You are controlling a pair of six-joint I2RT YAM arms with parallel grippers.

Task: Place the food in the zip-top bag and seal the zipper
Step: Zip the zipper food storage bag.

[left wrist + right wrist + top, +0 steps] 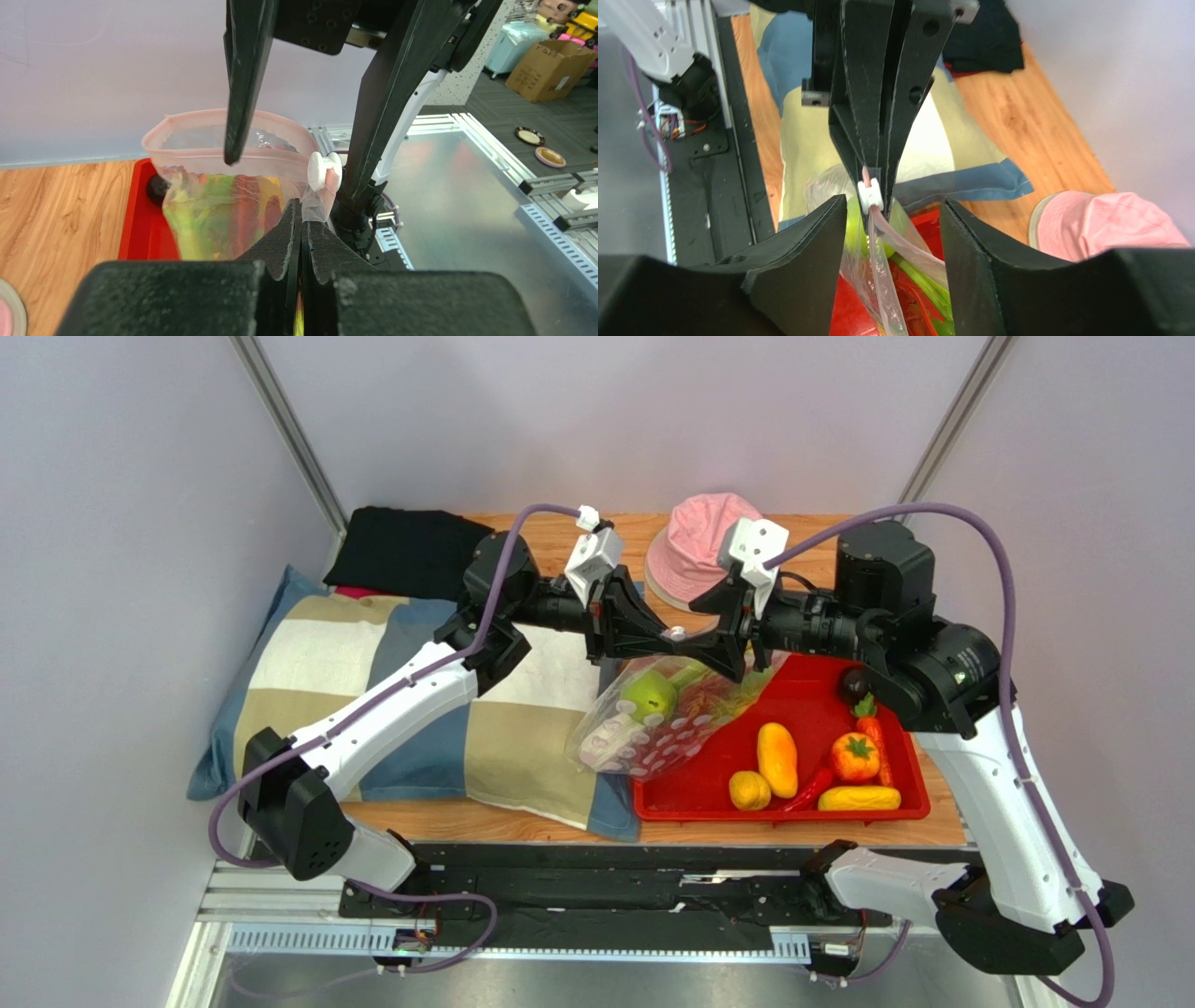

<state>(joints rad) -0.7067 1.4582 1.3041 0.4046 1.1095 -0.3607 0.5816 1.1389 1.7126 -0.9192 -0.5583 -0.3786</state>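
The zip-top bag [648, 721] hangs above the edge of the red tray, its mouth partly open [210, 129]. A green apple [650, 696] and a pale green celery stalk [929, 281] show through it, with red shapes below. My left gripper [302, 210] is shut on the bag's top corner, just under the white slider [324, 171] of the zipper [884, 276]. My right gripper [892, 203] faces it, open. Its fingers [808, 259] stand either side of the zipper strip, close to the slider [870, 194], and touch nothing.
The red tray [898, 812] on the right holds several yellow, orange and red toy foods. A pink hat [701, 539] lies behind the grippers. A patchwork pillow [351, 672] lies to the left, with a black cloth [407, 546] behind it.
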